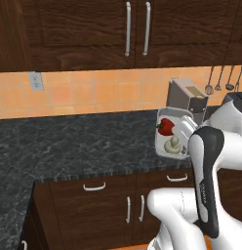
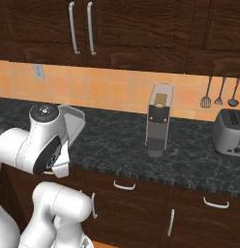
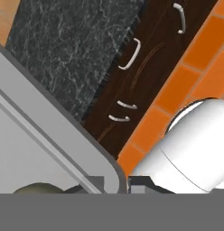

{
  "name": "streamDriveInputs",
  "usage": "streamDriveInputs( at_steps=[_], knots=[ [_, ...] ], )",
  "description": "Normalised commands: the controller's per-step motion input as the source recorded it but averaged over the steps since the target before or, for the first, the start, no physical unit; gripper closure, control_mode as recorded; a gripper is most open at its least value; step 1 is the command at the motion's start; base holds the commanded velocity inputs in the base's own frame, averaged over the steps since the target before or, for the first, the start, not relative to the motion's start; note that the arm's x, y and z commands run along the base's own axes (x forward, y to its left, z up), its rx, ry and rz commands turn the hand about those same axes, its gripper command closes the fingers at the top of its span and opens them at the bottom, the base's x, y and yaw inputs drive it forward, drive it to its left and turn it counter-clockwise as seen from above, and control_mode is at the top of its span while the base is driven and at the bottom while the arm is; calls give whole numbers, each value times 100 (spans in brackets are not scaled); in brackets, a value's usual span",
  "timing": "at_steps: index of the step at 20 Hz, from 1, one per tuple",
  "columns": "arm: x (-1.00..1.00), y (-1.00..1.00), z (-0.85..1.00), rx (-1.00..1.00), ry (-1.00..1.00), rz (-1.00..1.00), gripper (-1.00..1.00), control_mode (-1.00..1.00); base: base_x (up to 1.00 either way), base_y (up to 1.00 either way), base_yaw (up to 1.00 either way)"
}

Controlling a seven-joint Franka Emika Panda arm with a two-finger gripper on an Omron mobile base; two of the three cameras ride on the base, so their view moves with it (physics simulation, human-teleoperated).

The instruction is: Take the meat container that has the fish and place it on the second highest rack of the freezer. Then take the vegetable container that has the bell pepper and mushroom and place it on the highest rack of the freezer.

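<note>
The arm is up over the dark stone counter [image 1: 84,141], and the grey tray [image 1: 164,146] with the red bell pepper [image 1: 165,126] and the pale mushroom [image 1: 172,144] hangs at its end, held about level so its open face looks up in the left base view. The pepper sits at twelve o'clock from the mushroom, the two just beside each other inside the tray. The tray's right side disappears behind the arm's white wrist, so the tool meets it at about three o'clock.

From the right, the same tray [image 2: 73,118] pokes out at two o'clock from the arm's round joint, above the counter edge.

In the hand view, the tray's grey rim [image 3: 64,135] runs diagonally across the left, and its rounded corner lies right against the gripper [image 3: 127,186] at the bottom edge. The fingers look clamped onto that rim, one on each side of it. Beyond the rim lie the counter, dark cabinet fronts [image 3: 145,67] and orange floor tiles [image 3: 195,67].

A coffee machine [image 2: 158,121] stands on the counter, a toaster [image 2: 229,131] farther right.
</note>
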Motion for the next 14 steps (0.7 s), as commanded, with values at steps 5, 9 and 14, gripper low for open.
streamDriveInputs(
  at_steps=[5, 9, 14],
  knots=[
    [-5, 6, -1, -1, 1, -1, 100, -100, 0, 0, 0],
    [-14, 0, 0, 0, 0, -7, 100, 100, -58, -1, -38],
    [0, 0, 0, 0, 0, 0, 100, 100, -68, -2, -76]
  ],
)
